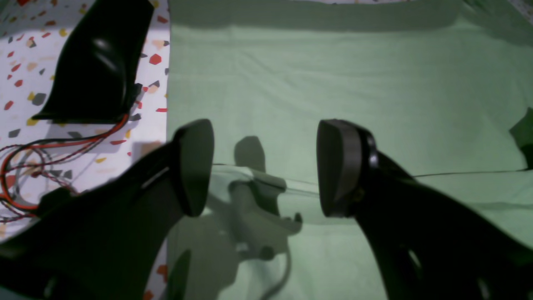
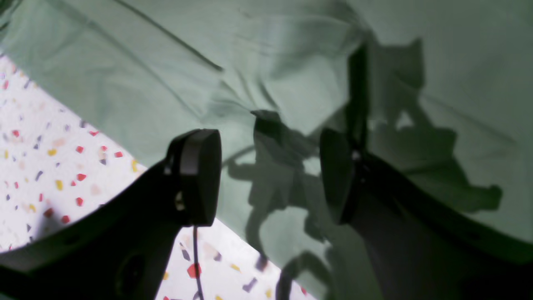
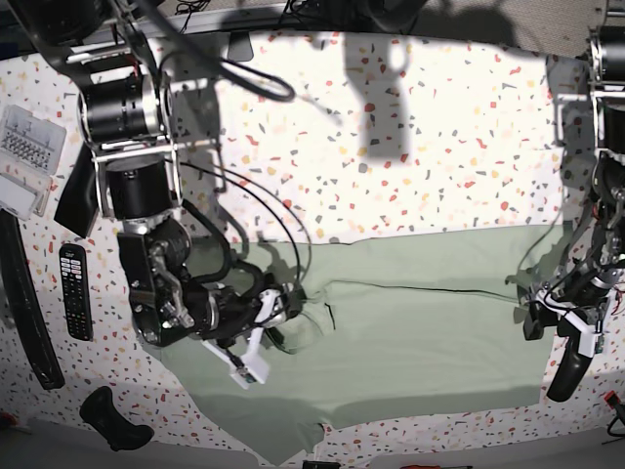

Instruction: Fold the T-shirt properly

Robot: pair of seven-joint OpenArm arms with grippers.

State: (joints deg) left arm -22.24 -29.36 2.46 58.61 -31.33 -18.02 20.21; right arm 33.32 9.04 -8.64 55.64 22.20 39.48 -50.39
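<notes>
T-shirt (image 3: 410, 322): thin, soft, pale sage-green cloth, spread across the near half of the counter (image 3: 420, 147), a white surface speckled with red, yellow and grey chips. The fabric lies mostly flat with shallow creases; one long fold edge runs across it, and a bunched, wrinkled patch sits at the base view's left, beside the right arm. A flap of cloth hangs toward the counter's front edge.

Right gripper (image 2: 270, 175): released, its two dark rounded pads well apart, poised over the crumpled part of the shirt close to the slanting hem. No cloth is between the pads.

Left gripper (image 1: 264, 166): likewise released, pads wide apart, positioned above smooth cloth close to the shirt's side edge. Nothing is grasped.

Surroundings: a black remote control (image 3: 74, 290) and a clear compartmented box (image 3: 24, 147) lie on the counter at the base view's left, apart from the shirt. A black moulded part (image 1: 100, 58) with red and black wires (image 1: 37, 158) rests on bare counter just beside the shirt's edge in the left wrist view.
</notes>
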